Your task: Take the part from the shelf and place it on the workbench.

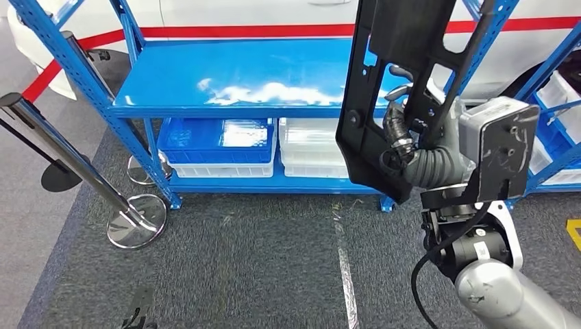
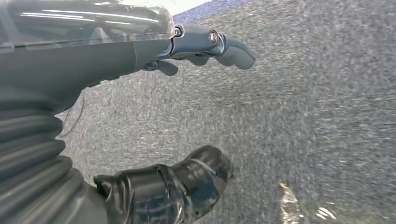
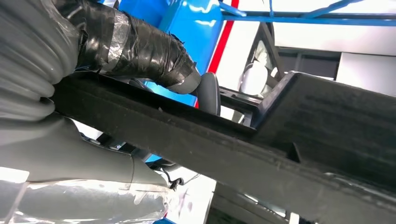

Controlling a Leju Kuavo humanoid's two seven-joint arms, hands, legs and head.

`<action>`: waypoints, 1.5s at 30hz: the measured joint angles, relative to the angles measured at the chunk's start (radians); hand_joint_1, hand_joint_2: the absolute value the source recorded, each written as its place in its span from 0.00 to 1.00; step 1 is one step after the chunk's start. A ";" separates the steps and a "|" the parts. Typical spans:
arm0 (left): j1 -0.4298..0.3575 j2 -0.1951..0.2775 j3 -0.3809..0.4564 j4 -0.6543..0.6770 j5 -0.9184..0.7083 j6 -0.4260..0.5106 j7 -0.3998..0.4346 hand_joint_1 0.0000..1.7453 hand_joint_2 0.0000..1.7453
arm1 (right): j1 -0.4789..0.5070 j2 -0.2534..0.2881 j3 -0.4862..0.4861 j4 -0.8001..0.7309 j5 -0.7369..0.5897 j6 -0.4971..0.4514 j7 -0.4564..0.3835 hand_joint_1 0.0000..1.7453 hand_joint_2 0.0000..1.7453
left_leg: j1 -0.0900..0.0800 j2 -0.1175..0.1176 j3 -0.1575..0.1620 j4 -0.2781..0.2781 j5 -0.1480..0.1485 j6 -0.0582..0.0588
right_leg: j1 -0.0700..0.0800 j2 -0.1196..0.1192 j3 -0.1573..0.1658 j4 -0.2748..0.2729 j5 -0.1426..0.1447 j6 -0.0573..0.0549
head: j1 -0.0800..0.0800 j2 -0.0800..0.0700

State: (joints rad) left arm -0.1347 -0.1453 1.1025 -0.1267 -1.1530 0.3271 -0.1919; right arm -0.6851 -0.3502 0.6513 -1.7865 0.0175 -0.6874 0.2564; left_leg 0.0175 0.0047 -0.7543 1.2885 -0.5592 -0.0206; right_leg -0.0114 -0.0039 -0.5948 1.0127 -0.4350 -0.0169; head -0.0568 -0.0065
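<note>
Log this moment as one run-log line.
stage: part off shelf | right hand: holds black part upright before blue shelf | left hand: open, over carpet | workbench: unseen

Shelf top: the blue shelf [image 1: 233,79] has a bare upper deck across its left and middle; its right part is hidden behind the black part [image 1: 384,96]
Lower level: a blue bin [image 1: 218,140] and white bins [image 1: 312,147] sit side by side and take up that bay
Right side: the right robot hand [image 1: 411,147] holds the black part upright in front of the shelf's right post, blocking that way in
Left side: a chrome stanchion [image 1: 82,164] leans across, its base [image 1: 137,221] near the shelf foot
Near floor: open grey carpet [image 1: 260,267]; the left robot hand [image 2: 140,121] hangs over it, fingers apart
</note>
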 joint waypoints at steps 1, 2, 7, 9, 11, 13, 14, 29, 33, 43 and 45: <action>0.000 0.000 0.000 0.000 0.000 0.000 0.000 0.00 1.00 | 0.001 0.000 0.000 0.000 -0.001 0.001 0.000 1.00 1.00 | 0.000 0.000 0.016 0.009 0.009 0.001 | 0.001 0.000 -0.013 0.005 0.007 0.001 | 0.000 0.000; 0.000 0.000 0.000 0.000 0.000 -0.001 0.000 0.00 1.00 | 0.001 0.000 -0.001 -0.001 -0.002 0.002 0.000 1.00 1.00 | 0.000 0.000 0.051 -0.021 0.032 0.003 | 0.001 0.000 -0.026 0.011 0.012 0.002 | 0.000 0.000; -0.004 0.000 0.000 0.000 -0.003 -0.003 0.002 0.00 1.00 | 0.000 -0.002 -0.008 -0.013 -0.010 0.004 0.001 1.00 1.00 | -0.012 -0.005 0.209 -0.256 0.050 0.020 | 0.004 -0.003 -0.065 0.030 0.036 0.022 | 0.001 0.000; -0.003 -0.001 0.000 0.000 -0.003 -0.005 0.002 0.00 1.00 | 0.000 -0.005 -0.009 -0.017 -0.012 0.005 0.002 1.00 1.00 | -0.010 -0.003 0.203 -0.266 0.064 0.029 | 0.003 -0.001 -0.068 0.027 0.043 0.034 | 0.001 0.000; -0.004 -0.001 0.000 0.000 -0.003 -0.007 -0.005 0.00 1.00 | 0.000 -0.009 -0.010 -0.019 -0.011 0.006 0.002 1.00 1.00 | -0.005 0.000 0.192 -0.275 0.081 0.045 | 0.003 0.002 -0.085 0.065 -0.001 0.043 | 0.003 0.000; -0.005 -0.002 0.000 0.000 -0.003 -0.012 -0.027 0.00 1.00 | 0.001 -0.015 -0.012 -0.023 -0.005 0.005 0.003 1.00 1.00 | -0.004 0.002 0.176 -0.277 0.093 0.057 | 0.002 0.003 -0.120 0.173 -0.085 0.049 | 0.006 0.000; -0.006 -0.002 0.000 0.000 -0.003 -0.014 -0.039 0.00 1.00 | 0.004 -0.018 -0.013 -0.025 0.001 0.004 0.003 1.00 1.00 | -0.004 0.002 0.168 -0.275 0.098 0.059 | 0.001 0.003 -0.138 0.236 -0.114 0.051 | 0.007 0.000; -0.005 -0.004 0.000 0.001 -0.021 -0.011 -0.049 0.00 1.00 | 0.044 -0.035 -0.048 -0.069 0.011 0.001 -0.002 1.00 1.00 | 0.000 -0.013 0.029 -0.051 0.008 -0.003 | -0.006 -0.016 0.028 0.014 -0.035 0.001 | -0.004 0.000; -0.003 -0.004 0.000 0.001 -0.024 -0.011 -0.048 0.00 1.00 | 0.059 -0.035 -0.056 -0.074 0.006 -0.001 -0.006 1.00 1.00 | 0.000 -0.004 0.069 -0.049 0.033 -0.006 | -0.005 -0.049 0.010 0.027 -0.031 0.002 | -0.004 0.000; -0.003 -0.002 0.000 0.001 -0.078 -0.008 -0.033 0.00 1.00 | 0.177 -0.036 -0.106 -0.103 -0.089 -0.007 -0.117 1.00 1.00 | -0.007 -0.002 0.166 -0.275 0.108 0.054 | 0.000 -0.023 -0.044 0.145 -0.110 0.041 | 0.000 0.000; -0.004 0.000 0.000 0.001 -0.088 -0.006 -0.039 0.00 1.00 | 0.222 -0.036 -0.122 -0.106 -0.114 -0.009 -0.150 1.00 1.00 | -0.007 -0.023 0.156 -0.274 0.116 0.059 | 0.000 -0.001 -0.093 0.267 -0.167 0.043 | 0.001 0.000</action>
State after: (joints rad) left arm -0.1389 -0.1451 1.1028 -0.1254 -1.2412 0.3213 -0.2306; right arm -0.4631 -0.3864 0.5289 -1.8921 -0.0963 -0.6965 0.1062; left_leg 0.0109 -0.0187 -0.5987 1.0142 -0.4433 0.0380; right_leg -0.0113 -0.0045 -0.6876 1.2797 -0.6020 0.0265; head -0.0558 -0.0064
